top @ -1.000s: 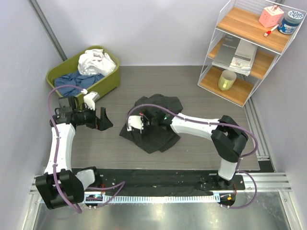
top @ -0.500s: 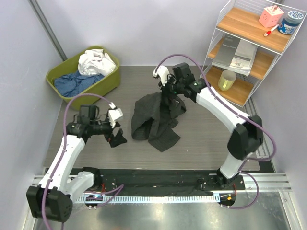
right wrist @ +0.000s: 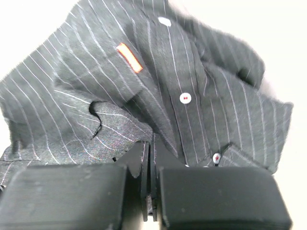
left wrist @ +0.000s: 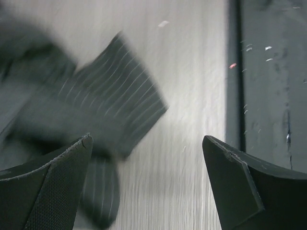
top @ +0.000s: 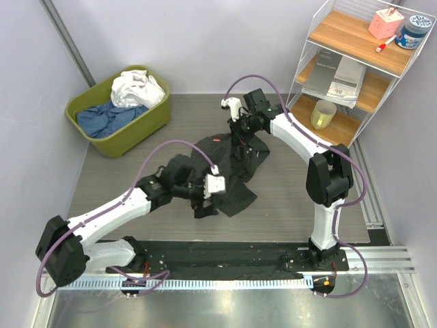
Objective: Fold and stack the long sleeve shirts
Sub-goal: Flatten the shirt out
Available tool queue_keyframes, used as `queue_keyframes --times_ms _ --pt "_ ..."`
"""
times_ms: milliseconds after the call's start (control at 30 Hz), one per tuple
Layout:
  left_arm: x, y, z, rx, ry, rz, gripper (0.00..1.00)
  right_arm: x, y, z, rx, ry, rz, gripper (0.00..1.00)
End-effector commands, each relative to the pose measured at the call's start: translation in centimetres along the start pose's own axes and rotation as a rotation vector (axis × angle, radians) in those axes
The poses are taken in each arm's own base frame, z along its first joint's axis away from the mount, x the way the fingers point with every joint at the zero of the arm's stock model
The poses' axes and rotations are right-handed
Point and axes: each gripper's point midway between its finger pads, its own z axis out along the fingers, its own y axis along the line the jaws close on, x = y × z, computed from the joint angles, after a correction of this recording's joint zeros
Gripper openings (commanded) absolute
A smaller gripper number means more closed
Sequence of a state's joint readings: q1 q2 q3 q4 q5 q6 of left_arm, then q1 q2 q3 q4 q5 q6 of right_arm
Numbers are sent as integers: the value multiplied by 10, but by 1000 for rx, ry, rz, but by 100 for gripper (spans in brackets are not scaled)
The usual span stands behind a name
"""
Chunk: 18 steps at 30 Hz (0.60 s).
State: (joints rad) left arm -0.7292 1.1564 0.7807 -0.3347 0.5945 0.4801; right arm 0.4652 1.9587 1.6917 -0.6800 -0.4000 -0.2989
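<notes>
Dark grey pinstriped long-sleeve shirt point(top: 235, 193) lies crumpled. Right gripper point(right wrist: 149, 163) pinched tight on shirt's far edge. Left gripper point(left wrist: 147, 140) spread wide, empty, over shirt's near edge.

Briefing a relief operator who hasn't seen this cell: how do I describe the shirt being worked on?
On the grey table, between the green bin at far left and the wire shelf at far right, one crumpled shirt lies mid-table, pinched by the right gripper. Unlike the white and blue clothes in the bin, it is dark charcoal with thin pale pinstripes.
</notes>
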Motion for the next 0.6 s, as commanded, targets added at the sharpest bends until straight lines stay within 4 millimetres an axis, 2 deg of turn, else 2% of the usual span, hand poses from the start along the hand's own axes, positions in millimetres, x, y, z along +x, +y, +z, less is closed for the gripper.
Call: queue_keyframes --times_ms 0,67,100,167,200,300,333,500,567 --pt "-29 2 31 -27 -53 210 95 -29 3 0 -29 -73 -5 1" --pt "-35 0 43 3 -64 221 94 -26 1 4 -32 -64 2 1" --pt "-27 1 55 23 -36 207 94 -25 1 4 -34 -63 4 1" --pt "-26 6 66 33 -20 200 94 -23 -1 6 -37 -60 16 1" --pt "-13 7 77 53 18 182 94 -23 -2 6 -38 -60 19 1" --pt "1 9 89 73 51 200 94 -18 -4 7 -41 -52 37 1" --pt "14 7 96 91 78 195 94 -17 -4 6 -44 -50 39 1" --pt "41 4 111 139 158 180 95 -8 -5 4 -52 -36 59 1" --pt "56 4 117 138 208 162 91 -5 -1 5 -70 -31 66 1"
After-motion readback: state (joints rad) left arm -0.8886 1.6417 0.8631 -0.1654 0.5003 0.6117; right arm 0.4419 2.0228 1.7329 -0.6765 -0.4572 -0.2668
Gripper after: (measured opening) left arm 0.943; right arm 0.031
